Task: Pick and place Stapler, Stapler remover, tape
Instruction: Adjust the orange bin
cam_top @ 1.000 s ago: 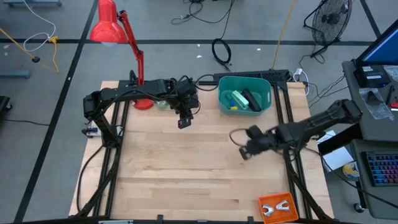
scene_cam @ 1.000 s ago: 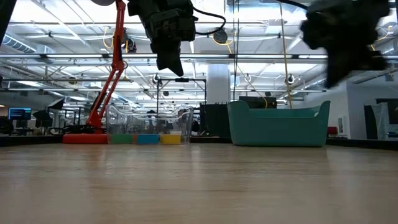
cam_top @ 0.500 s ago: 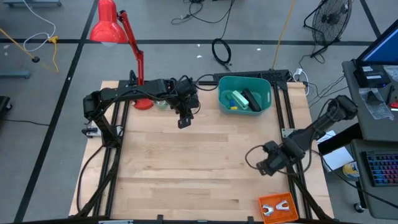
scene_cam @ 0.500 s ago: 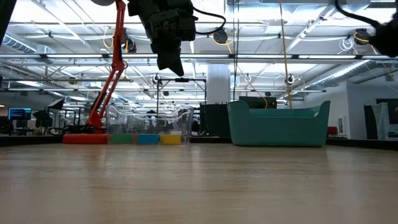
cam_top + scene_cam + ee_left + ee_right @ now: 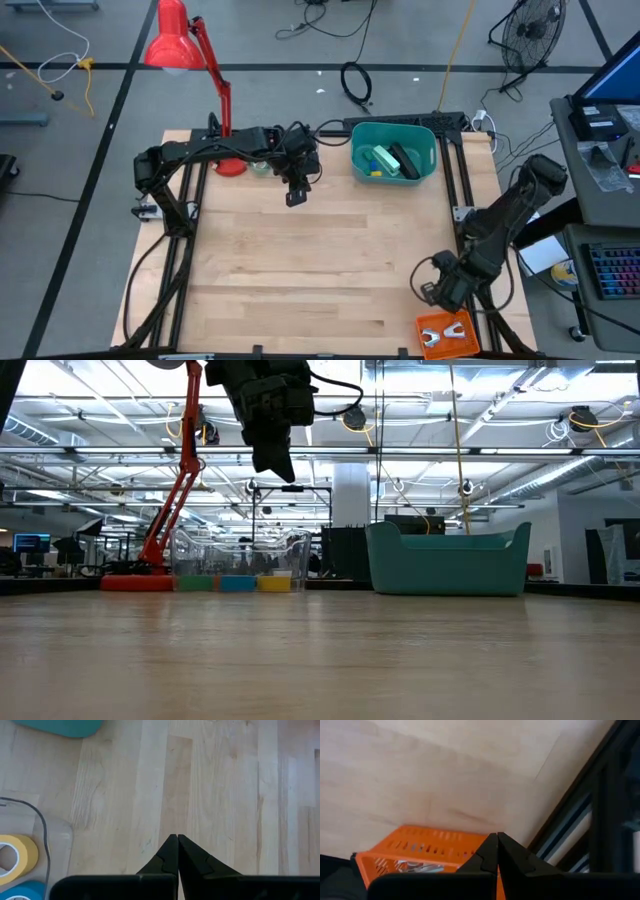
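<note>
Right gripper (image 5: 432, 297) jaws closed, empty, above orange tray (image 5: 445, 333); left gripper (image 5: 296, 198) closed, idle. Stapler (image 5: 405, 159) already in teal bin (image 5: 393, 152). Descend closed and you'll ram tray

Seen from 4 cameras. High view: slanting down from well above, taking in the whole table (image 5: 300, 260), both arms and surrounding floor. Low view: level at the tabletop, facing across to the teal bin (image 5: 448, 560) and red lamp (image 5: 170, 490), both shared with the high view. Left wrist: close, looking down on wood. Right wrist: close, over the orange tray (image 5: 420, 852) at the table's edge.
</note>
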Robot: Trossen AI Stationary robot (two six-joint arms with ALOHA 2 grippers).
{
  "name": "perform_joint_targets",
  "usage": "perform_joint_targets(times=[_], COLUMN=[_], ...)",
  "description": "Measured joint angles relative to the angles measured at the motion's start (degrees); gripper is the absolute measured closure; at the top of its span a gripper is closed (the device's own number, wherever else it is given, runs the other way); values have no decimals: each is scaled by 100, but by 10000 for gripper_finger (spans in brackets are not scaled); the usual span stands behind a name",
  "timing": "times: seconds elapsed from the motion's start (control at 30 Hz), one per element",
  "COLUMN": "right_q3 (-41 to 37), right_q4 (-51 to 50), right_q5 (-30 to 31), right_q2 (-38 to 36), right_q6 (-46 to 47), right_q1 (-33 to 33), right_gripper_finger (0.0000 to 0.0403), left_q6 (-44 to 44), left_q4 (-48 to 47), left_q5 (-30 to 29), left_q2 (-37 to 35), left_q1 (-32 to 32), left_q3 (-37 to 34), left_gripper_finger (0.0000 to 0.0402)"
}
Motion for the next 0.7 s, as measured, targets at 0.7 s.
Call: perform_joint_targets(times=[0.7], right_q3=[-2], right_q4=[907], right_q5=[-600], right_q2=[739], right_q6=[723], right_q1=[694], right_gripper_finger=[403], left_q6=[-43], left_q4=[4], left_q5=[-2], left_q2=[0], left_q1=[-38], left_q3=[0], left_gripper_finger=[400])
